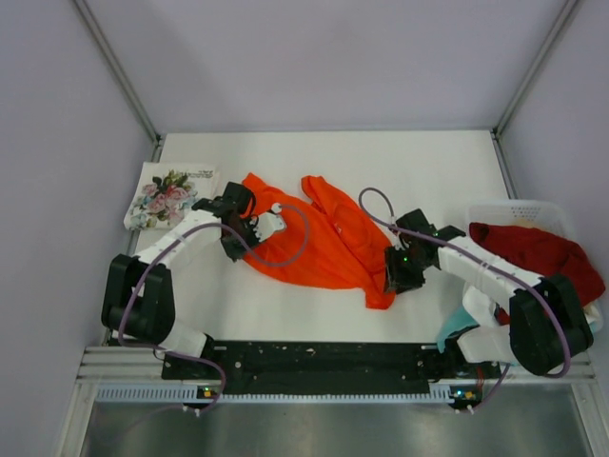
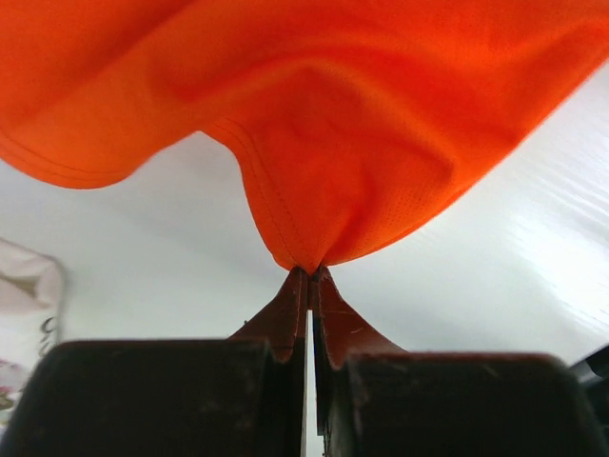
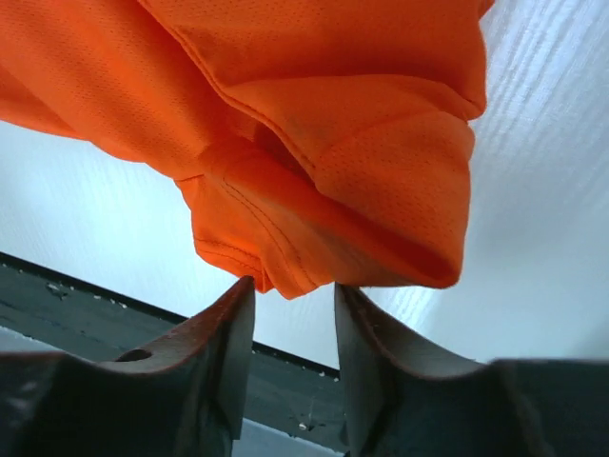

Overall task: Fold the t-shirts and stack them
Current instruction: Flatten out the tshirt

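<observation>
The white surface (image 1: 428,162) carries everything, with the two arm bases at its near edge. The orange tee (image 1: 324,238) is the largest thing on it, spread crumpled across the middle between the two arms, one lobe reaching toward the left arm and a narrower tail running down to the right arm's end effector.

At the right edge sits a white lattice basket (image 1: 519,211), and the dark red tee (image 1: 538,252) lies heaped in and over it, well apart from the orange one. At the far left of the surface, the white floral tee (image 1: 169,195) lies folded into a flat rectangle, just beside the left arm's wrist.

The left end effector (image 1: 249,217) rests at the orange tee's left edge. In the left wrist view its fingers (image 2: 285,309) are pressed together with only a hairline gap, and a pinch of the orange tee (image 2: 324,143) rises from between their tips, so it has a firm hold on the cloth.

The right end effector (image 1: 395,271) sits at the tee's lower right corner. In the right wrist view its fingers (image 3: 224,333) stand a little apart, and a hemmed fold of the orange tee (image 3: 314,143) hangs just above the gap, touching or nearly touching the tips, not clamped.
</observation>
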Controlling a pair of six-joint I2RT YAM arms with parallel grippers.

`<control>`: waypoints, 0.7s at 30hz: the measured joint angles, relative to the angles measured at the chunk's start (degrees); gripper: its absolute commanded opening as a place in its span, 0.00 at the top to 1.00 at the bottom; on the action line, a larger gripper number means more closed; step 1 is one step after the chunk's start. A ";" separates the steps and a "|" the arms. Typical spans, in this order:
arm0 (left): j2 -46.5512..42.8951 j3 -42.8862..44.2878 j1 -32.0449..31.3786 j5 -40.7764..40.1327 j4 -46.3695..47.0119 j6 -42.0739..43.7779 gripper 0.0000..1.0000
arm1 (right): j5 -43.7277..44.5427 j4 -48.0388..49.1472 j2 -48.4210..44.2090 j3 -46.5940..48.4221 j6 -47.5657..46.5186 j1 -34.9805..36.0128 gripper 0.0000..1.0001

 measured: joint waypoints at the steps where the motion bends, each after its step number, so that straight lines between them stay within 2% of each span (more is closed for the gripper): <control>1: -0.07 -0.37 0.00 0.74 -1.14 0.07 1.00 | 0.61 -0.48 -0.66 0.28 0.70 -0.02 0.48; 6: -0.94 -1.38 0.00 3.23 -3.72 0.15 1.00 | 5.33 -3.80 -0.98 6.29 2.14 -0.07 0.31; 11: -1.84 -1.77 0.00 4.61 -4.22 0.15 1.00 | 12.37 -3.78 -0.13 12.48 3.02 -0.35 0.30; 14: -2.05 -2.01 0.00 4.94 -4.22 0.15 1.00 | 14.82 -2.84 3.80 15.02 3.04 -0.87 0.36; 19: -2.19 -2.60 0.00 4.92 -4.17 0.09 1.00 | 14.16 -1.97 10.54 14.14 2.67 -1.33 0.51; 21: -2.19 -2.86 0.00 4.24 -4.17 -0.13 1.00 | 12.79 -2.29 10.56 12.70 2.47 -1.40 0.66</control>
